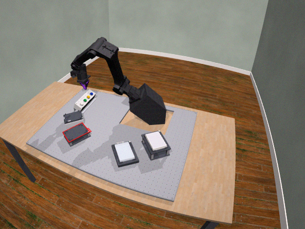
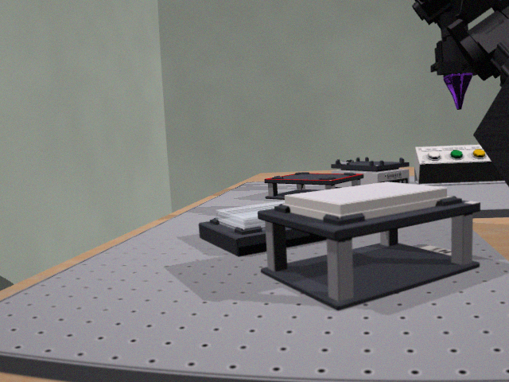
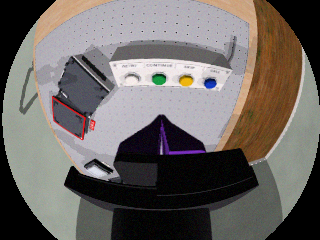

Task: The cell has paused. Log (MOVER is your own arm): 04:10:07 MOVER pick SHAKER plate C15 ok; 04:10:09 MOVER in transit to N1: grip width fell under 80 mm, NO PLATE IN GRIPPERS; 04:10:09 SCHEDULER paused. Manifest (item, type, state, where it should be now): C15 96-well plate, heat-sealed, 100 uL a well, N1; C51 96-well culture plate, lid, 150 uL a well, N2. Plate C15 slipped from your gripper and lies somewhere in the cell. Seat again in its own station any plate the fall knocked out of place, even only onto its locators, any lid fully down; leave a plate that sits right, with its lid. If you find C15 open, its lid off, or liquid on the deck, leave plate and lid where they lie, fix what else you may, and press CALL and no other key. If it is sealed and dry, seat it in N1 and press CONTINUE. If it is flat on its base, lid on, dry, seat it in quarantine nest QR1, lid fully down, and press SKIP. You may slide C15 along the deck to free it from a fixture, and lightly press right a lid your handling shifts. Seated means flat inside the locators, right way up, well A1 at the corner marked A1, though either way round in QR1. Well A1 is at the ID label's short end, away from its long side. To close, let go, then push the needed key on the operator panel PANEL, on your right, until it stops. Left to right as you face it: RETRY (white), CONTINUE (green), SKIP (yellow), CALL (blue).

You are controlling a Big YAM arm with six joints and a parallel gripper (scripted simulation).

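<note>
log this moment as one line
gripper: shut, empty | position: above button box | both white plates: in holders | red-edged holder: no plate

White plates (image 1: 124,151) flat in nests

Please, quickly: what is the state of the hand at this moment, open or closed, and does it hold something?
Hand: closed, the purple fingers pressed together to a point, holding nothing, above the operator panel.
</note>
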